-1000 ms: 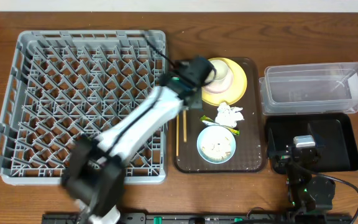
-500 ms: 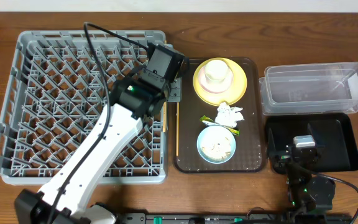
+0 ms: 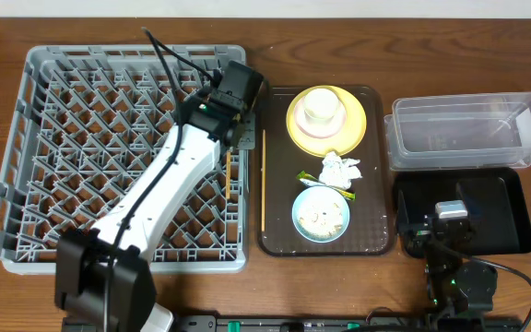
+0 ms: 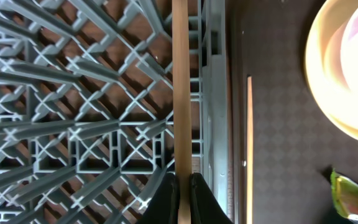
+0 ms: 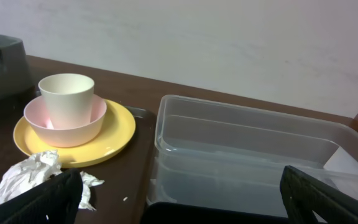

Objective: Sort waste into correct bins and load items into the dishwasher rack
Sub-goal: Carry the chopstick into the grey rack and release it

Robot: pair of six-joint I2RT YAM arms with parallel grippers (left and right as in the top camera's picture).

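My left gripper (image 3: 232, 124) is shut on one wooden chopstick (image 4: 181, 93) and holds it lengthwise over the right edge of the grey dishwasher rack (image 3: 81, 138). Its lower end (image 3: 227, 175) sticks out below the wrist. A second chopstick (image 3: 264, 184) lies on the left of the brown tray (image 3: 376, 242). The yellow plate (image 3: 350, 129) carries a pale bowl (image 5: 73, 124) with a white cup (image 3: 322, 106) in it. Below them lie the tissue (image 3: 341, 169), the wrapper (image 3: 312, 177) and the light blue bowl (image 3: 321, 214) with rice crumbs. My right gripper (image 5: 182, 199) stands open over the black tray (image 3: 510, 217).
The clear tub (image 3: 468, 129) stands at the right, just behind the black tray. The rack's pegs rise under the held chopstick. My left arm's white link lies diagonally across the rack's right half.
My left arm has carried the chopstick leftward off the brown tray to the rack's right edge. One chopstick stays on the tray. The right arm has not moved.
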